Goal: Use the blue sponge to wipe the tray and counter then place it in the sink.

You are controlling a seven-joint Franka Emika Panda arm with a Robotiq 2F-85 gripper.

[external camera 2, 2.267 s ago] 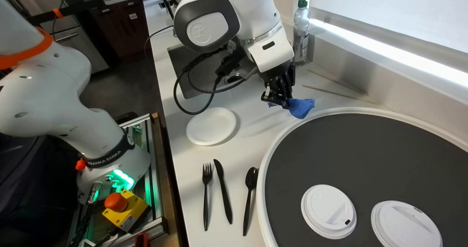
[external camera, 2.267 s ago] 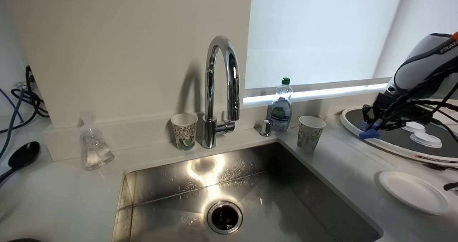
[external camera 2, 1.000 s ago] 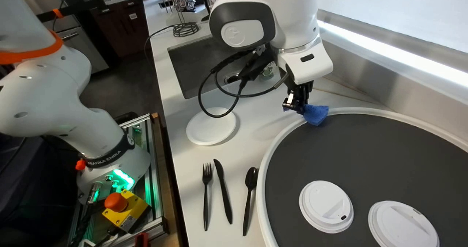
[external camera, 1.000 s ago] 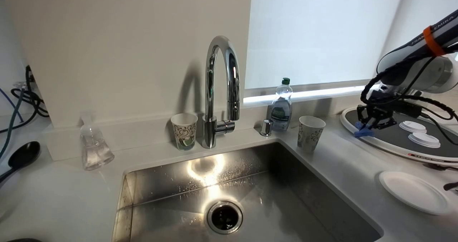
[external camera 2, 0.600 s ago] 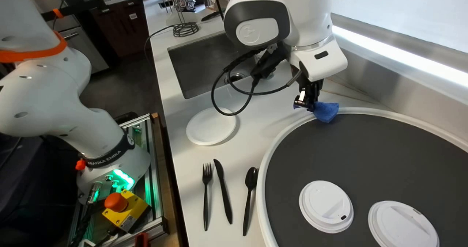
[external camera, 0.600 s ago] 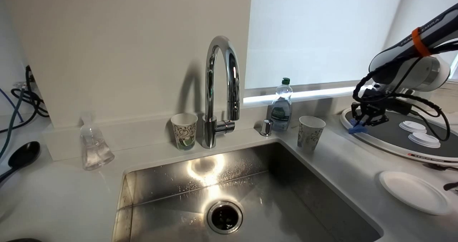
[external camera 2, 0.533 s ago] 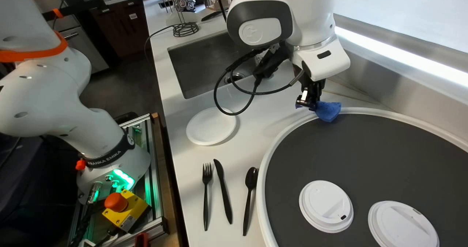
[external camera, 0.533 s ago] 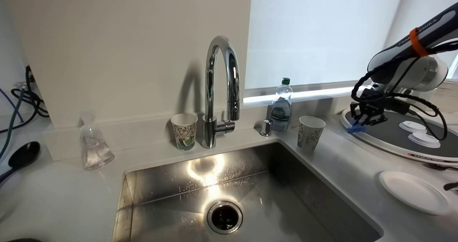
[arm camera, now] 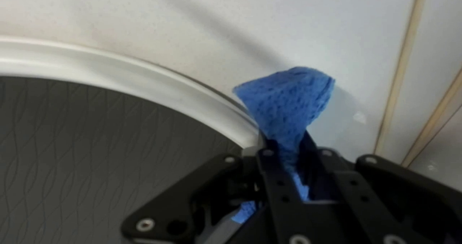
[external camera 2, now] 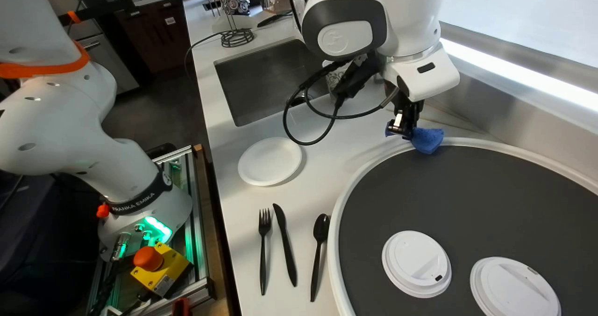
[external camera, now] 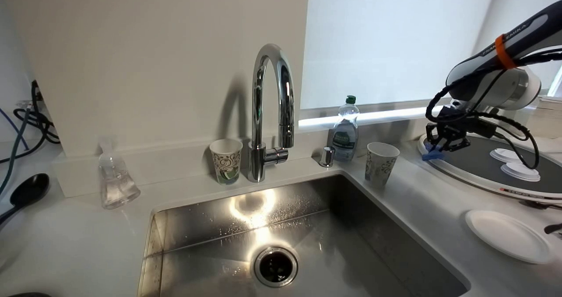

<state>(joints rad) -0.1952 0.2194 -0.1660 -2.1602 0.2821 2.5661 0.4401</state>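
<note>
Plainly, the bright-blue porous sponge (external camera 2: 427, 140) has moved toward 3 o'clock in an exterior view since the earlier moment and now overlaps the pale edge of the large round grey tray (external camera 2: 467, 190) near 11 o'clock; the two round white lids (external camera 2: 416, 264) have shifted slightly, and the white robot arm (external camera 2: 406, 26) leaves more of the rectangular steel sink (external camera 2: 266, 82) showing, at 10 o'clock from the sponge. The black two-fingered gripper (arm camera: 287, 148) pinches the sponge by its middle, so a pitted fan flares toward 12 o'clock in the wrist view and a blue corner pokes out at 7 o'clock; whether it touches the tray cannot be told. The tray's dark floor is scored with fine wavy lines inside a smooth border; beside it spreads the smooth white counter (external camera 2: 322, 185), with a round white plate (external camera 2: 269, 161) at 9 o'clock from the sponge
</note>
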